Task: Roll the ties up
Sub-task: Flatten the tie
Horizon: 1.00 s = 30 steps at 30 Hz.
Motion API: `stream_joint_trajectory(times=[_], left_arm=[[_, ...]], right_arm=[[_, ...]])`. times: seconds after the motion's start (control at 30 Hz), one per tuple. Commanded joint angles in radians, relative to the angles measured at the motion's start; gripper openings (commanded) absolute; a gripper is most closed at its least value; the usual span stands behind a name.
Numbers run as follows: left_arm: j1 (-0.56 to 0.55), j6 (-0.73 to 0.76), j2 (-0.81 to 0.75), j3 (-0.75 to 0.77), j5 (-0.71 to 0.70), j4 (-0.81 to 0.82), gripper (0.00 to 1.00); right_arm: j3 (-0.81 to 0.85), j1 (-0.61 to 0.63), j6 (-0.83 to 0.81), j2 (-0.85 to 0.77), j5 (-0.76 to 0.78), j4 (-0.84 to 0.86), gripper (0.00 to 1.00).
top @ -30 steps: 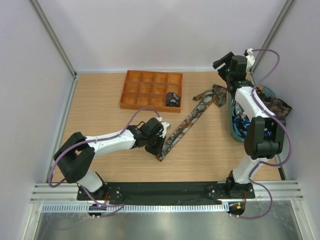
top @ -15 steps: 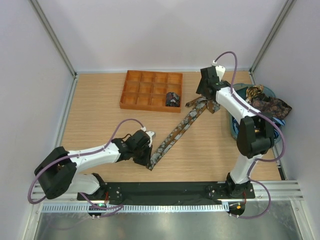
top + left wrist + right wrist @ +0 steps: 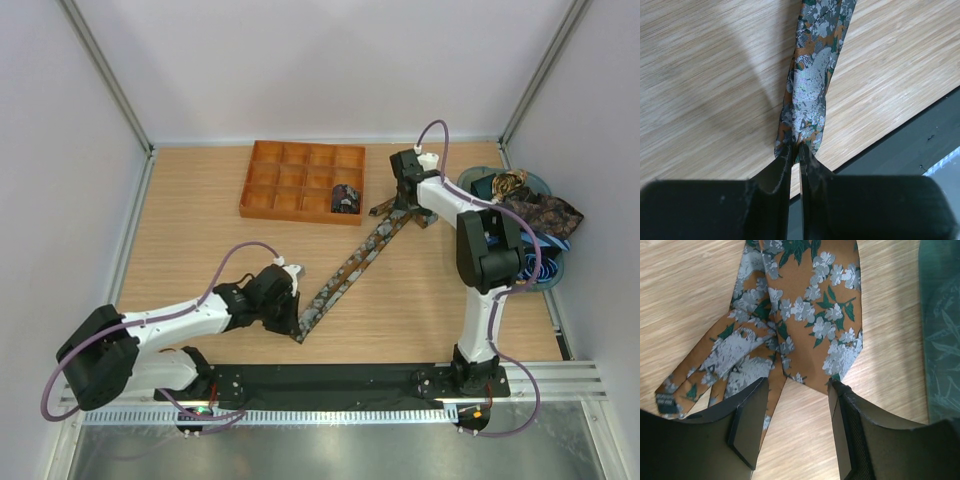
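One paisley tie (image 3: 352, 265) laid out | left hand (image 3: 796, 150) pinches its folded middle | right hand (image 3: 797, 385) wide above broad end

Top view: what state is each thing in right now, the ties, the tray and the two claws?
Long tie, unrolled, lying flat diagonally.
Rolled tie, coiled, in a tray compartment.
Orange tray, holding that one coil.
Heaped ties, unrolled, at right.
Left gripper, shut on the folded middle.
Right gripper, open over the wide end.
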Motion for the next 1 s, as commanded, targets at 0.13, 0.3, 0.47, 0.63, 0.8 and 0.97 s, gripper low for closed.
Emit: stream_joint_trajectory(times=[0.13, 0.3, 0.47, 0.63, 0.8, 0.97], left_arm=[[0.003, -0.010, -0.072, -0.019, 0.023, 0.003, 0.12], [0.004, -0.014, -0.072, -0.031, 0.015, -0.007, 0.12], [0.003, -0.025, -0.068, -0.054, -0.002, 0.001, 0.11], [0.003, -0.028, -0.029, -0.062, 0.021, 0.018, 0.02], [0.003, -0.033, -0.020, -0.068, 0.021, 0.020, 0.00], [0.004, -0.033, -0.005, -0.065, 0.018, 0.018, 0.00]], right_arm=[[0.090, 0.002, 0.032, 0.097, 0.071, 0.029, 0.59], [0.100, -0.016, 0.062, 0.120, 0.109, 0.081, 0.60], [0.201, -0.056, 0.065, 0.180, 0.121, 0.035, 0.58], [0.273, -0.076, 0.042, 0.231, 0.126, 0.039, 0.57], [0.348, -0.102, 0.037, 0.278, 0.109, 0.028, 0.56], [0.353, -0.123, 0.025, 0.272, 0.065, 0.055, 0.62]])
